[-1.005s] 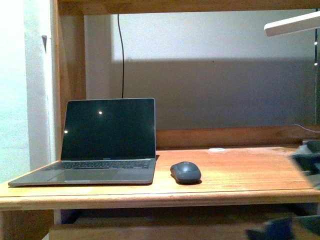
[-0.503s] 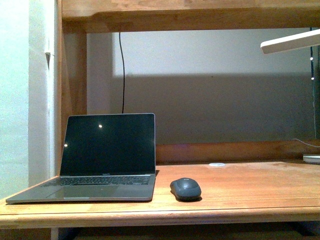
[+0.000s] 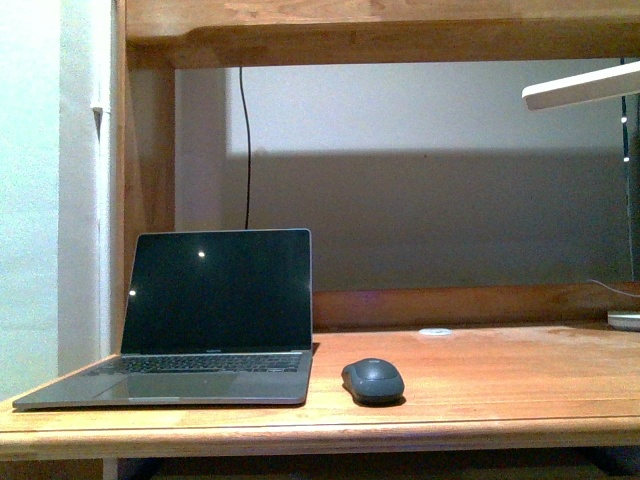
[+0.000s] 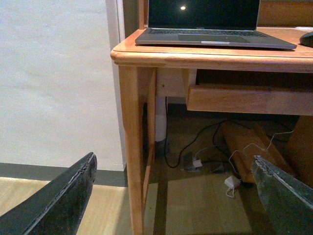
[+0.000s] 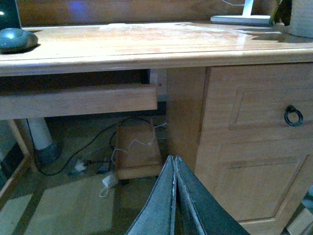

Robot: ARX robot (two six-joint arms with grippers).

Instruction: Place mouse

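Left tool (image 4: 173, 196) spread wide, right tool (image 5: 174, 196) closed, both empty; mouse (image 3: 373, 380) on counter (image 3: 500, 375) right of laptop (image 3: 215, 305), likely light, rigid, slick-domed, best pinched across flanks.

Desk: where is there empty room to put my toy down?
The biggest bare patch of the desk lies between the mouse and the lamp base, in front of the small white disc. A smaller strip runs behind the mouse, up to the back rail. The side with the open laptop is crowded, with only a narrow gap between it and the mouse.
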